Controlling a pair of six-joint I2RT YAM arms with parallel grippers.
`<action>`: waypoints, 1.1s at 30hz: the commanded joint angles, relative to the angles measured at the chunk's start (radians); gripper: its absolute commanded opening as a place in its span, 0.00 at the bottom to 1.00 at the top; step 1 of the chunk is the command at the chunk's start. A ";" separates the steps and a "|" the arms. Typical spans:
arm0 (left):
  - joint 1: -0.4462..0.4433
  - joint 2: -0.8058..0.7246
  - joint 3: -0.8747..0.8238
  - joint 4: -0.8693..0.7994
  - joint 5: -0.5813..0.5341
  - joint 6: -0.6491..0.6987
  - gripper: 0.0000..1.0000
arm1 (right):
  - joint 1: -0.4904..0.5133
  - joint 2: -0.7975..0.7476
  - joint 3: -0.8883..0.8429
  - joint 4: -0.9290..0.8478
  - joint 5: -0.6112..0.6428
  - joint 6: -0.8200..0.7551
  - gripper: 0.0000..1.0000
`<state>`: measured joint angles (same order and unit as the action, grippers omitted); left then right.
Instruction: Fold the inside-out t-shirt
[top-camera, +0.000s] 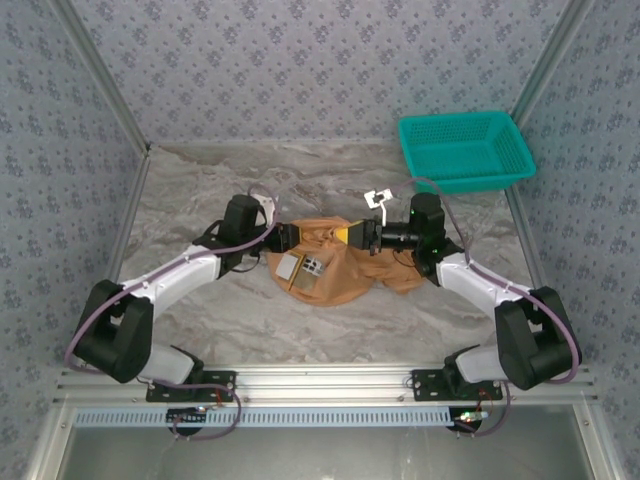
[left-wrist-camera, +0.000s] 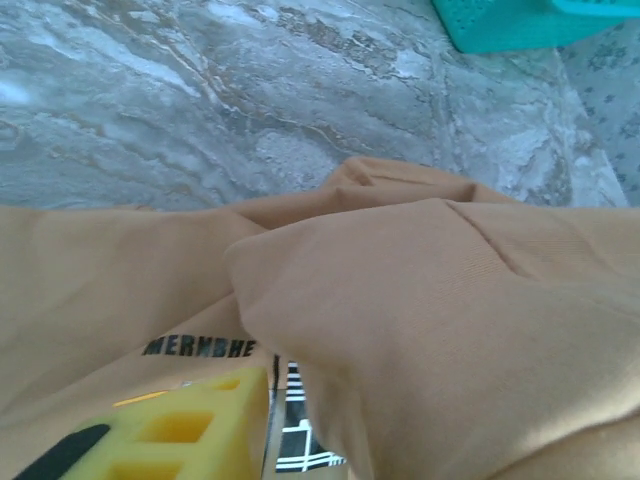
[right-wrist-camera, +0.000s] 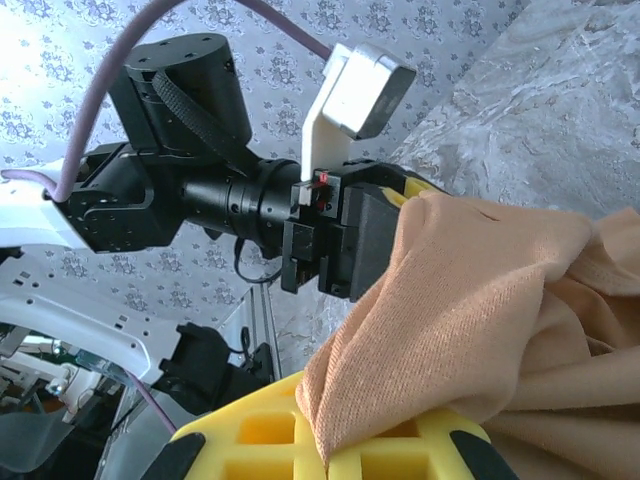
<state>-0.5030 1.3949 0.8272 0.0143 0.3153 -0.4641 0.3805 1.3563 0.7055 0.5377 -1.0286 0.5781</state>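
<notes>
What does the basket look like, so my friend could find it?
Look at the grey marbled table, then go to its far right corner. The basket sits there. It alone is bright teal, with holey mesh walls.

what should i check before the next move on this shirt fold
1. Right gripper shut on the t-shirt: ok, fabric is pinched between its yellow fingers.
2. Left gripper holding the shirt: cannot tell, cloth drapes over its fingers.
3. Shirt flat enough to fold: not ok, it is bunched in a heap between the two arms.
4. Shirt wholly on the table: not ok, the right gripper holds part of it up.
5. Teal basket out of the way: ok, it sits at the far right corner, apart from the shirt.
</notes>
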 joint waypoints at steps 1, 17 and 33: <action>-0.017 -0.142 -0.051 -0.003 -0.095 0.011 0.53 | 0.012 -0.031 0.036 -0.042 -0.001 -0.043 0.00; -0.188 -0.164 -0.002 0.039 0.050 0.123 0.42 | 0.033 -0.041 0.066 -0.126 0.022 -0.102 0.00; -0.123 -0.204 0.008 0.111 0.191 0.174 0.00 | -0.044 -0.104 0.078 -0.421 0.309 -0.187 0.00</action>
<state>-0.6567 1.3025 0.8764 0.0502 0.3985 -0.3038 0.3595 1.2869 0.7410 0.2741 -0.9020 0.4377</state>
